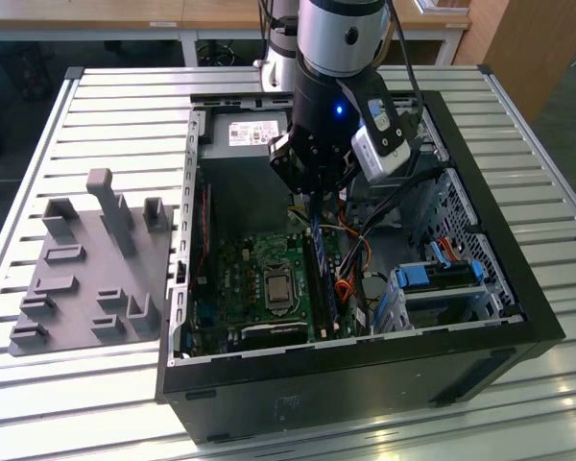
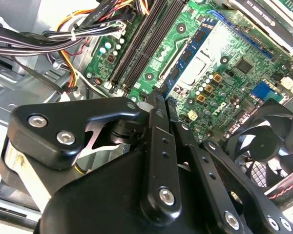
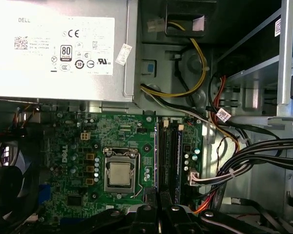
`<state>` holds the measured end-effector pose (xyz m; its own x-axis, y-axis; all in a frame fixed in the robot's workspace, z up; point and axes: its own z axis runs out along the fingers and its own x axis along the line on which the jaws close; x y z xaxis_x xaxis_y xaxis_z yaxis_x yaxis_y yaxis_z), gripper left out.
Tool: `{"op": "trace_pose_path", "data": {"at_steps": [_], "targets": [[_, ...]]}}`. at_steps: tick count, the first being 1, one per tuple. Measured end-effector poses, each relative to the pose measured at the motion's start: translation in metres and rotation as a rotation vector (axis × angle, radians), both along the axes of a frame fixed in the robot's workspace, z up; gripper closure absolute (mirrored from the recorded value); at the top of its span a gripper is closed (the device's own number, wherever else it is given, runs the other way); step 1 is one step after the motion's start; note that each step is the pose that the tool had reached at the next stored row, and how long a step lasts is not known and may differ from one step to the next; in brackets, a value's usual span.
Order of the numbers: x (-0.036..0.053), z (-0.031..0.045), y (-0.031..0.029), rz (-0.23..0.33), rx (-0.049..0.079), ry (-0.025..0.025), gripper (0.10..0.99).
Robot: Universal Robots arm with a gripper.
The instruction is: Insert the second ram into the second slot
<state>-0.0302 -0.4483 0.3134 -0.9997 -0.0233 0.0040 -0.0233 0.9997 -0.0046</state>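
Arm (image 1: 338,58) reaches straight down into the open computer case (image 1: 365,399), wrist vertical over the motherboard (image 3: 68,131).
One case, one grey holder (image 1: 86,279) beside it, one gripper (image 2: 155,100) pinched nearly closed on one second ram (image 2: 186,52), which lies along the memory slots (image 2: 141,44) near the processor socket (image 3: 119,173).

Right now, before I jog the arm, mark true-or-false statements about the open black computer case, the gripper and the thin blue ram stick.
1. The black gripper hangs over the black memory slots inside the open black computer case. True.
2. The thin blue circuit-board ram stick lies outside the case. False: it runs along the slots, below the gripper.
3. The grey moulded fixture sits at the exterior view's right. False: it is at the left.
4. The silver processor is uncovered. True.
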Motion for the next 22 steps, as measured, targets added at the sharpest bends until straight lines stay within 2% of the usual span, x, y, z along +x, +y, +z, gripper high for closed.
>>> {"op": "trace_pose_path", "data": {"at_steps": [8, 22], "targets": [[0.0, -0.0049, 0.0, 0.0, 0.0, 0.0, 0.949], [0.0, -0.0087, -0.0001, 0.0, 0.0, -0.0001, 0.949]]}}
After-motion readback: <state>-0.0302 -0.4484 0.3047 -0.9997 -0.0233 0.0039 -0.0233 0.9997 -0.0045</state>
